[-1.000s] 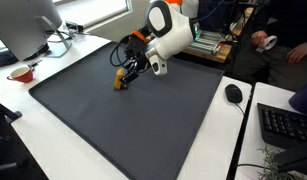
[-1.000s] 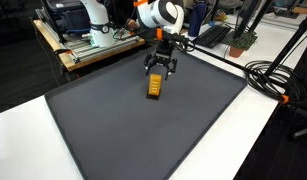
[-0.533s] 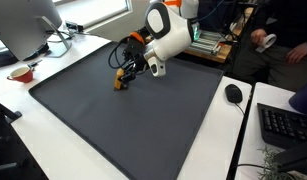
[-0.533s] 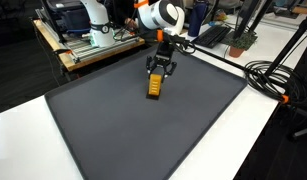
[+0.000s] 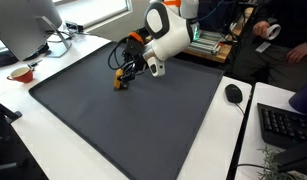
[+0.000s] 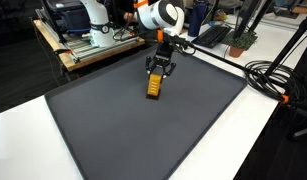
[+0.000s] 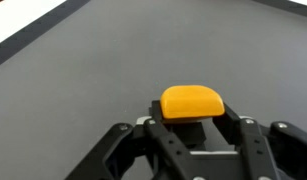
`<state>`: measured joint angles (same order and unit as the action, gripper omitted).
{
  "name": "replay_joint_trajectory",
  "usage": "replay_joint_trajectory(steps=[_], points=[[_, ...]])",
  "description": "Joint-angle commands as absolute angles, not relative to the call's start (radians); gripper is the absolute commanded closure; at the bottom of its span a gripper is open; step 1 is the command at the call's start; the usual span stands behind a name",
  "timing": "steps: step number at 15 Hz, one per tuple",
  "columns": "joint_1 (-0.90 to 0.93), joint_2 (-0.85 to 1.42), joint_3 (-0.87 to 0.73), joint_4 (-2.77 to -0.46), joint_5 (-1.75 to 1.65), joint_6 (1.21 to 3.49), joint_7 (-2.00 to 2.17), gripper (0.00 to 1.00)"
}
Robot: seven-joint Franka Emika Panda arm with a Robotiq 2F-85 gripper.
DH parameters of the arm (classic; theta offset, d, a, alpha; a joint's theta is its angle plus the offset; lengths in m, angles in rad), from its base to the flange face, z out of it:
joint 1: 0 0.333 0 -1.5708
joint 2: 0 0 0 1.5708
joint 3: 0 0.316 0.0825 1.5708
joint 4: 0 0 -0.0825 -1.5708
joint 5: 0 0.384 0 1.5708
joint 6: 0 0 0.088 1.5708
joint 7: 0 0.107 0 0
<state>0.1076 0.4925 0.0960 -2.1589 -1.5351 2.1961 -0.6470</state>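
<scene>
The gripper [image 6: 159, 71] has dropped a touch since a second ago, and its fingers, spread wide over the orange block [image 6: 153, 88] back then, have drawn in. Over the last half second, almost nothing stirs. In both exterior views the block stands upright on the dark mat [image 6: 143, 130], towards its far side, with the gripper on its upper end [image 5: 123, 72]. The wrist view has the block [image 7: 191, 102] sitting squarely between the fingers, and the jaws look pressed against its two sides, no gap showing. My read is that the grip is made but the lift isn't: the block [image 5: 119, 82] looks down on the mat [image 5: 123, 125], not raised.
</scene>
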Motion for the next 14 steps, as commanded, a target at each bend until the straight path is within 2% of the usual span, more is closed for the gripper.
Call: replay_joint_trajectory(steps=[1,12,13,14], points=[[0.098,0.433,0.11,-2.198,-1.557,2.218,-0.645,0.7],[0.109,0.315,0.114,-2.271,-1.58,2.185,-0.612,0.7],[0.104,0.357,0.117,-2.23,-1.546,2.194,-0.638,0.7],[0.104,0.354,0.117,-2.231,-1.545,2.194,-0.638,0.45]])
